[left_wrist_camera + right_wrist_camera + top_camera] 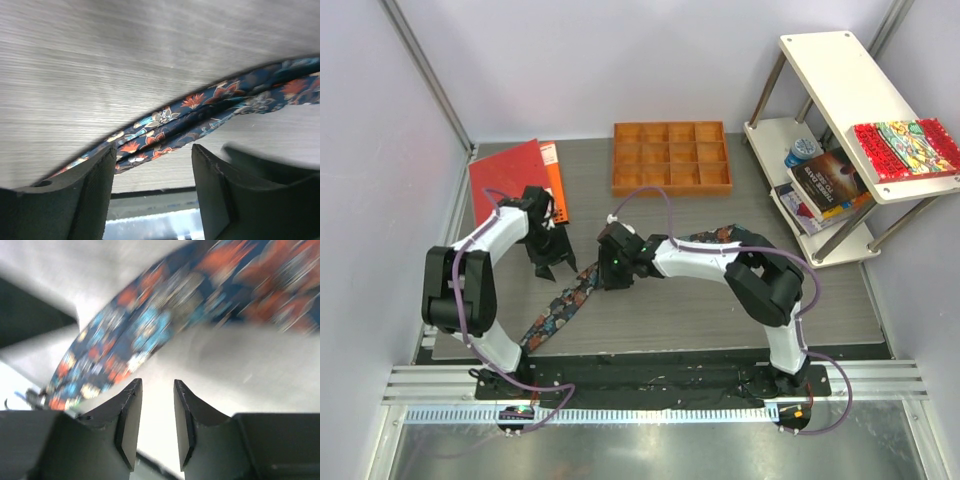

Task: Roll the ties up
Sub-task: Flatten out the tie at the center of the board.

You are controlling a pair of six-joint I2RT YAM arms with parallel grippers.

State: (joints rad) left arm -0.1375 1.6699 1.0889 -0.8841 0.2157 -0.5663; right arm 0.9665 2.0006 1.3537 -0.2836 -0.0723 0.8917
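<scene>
Overhead, closest to us, both arms reach over the grey worktop [740, 310]. We find the tie [558, 312] lying flat on it as a diagonal strip, running from near the front left edge up past the middle. The left pincer [550, 264] hangs just to the left of the strip. The right pincer [608, 272] sits over its middle stretch; we cannot tell contact from here. A wooden tray [671, 158] of compartments stands at the back, well apart, and a shelf unit [825, 70] stands at the right.

Left wrist view: the left pincer [152, 192] has its jaws spread wide with nothing between them. The tie [200, 107] crosses the worktop beyond the tips, folded lengthwise into two overlapping bands.

Right wrist view: the right pincer [155, 420] shows only a narrow gap, with nothing in it. The tie [150, 325], blurred, lies ahead of the fingertips [129, 412], apart from them.
</scene>
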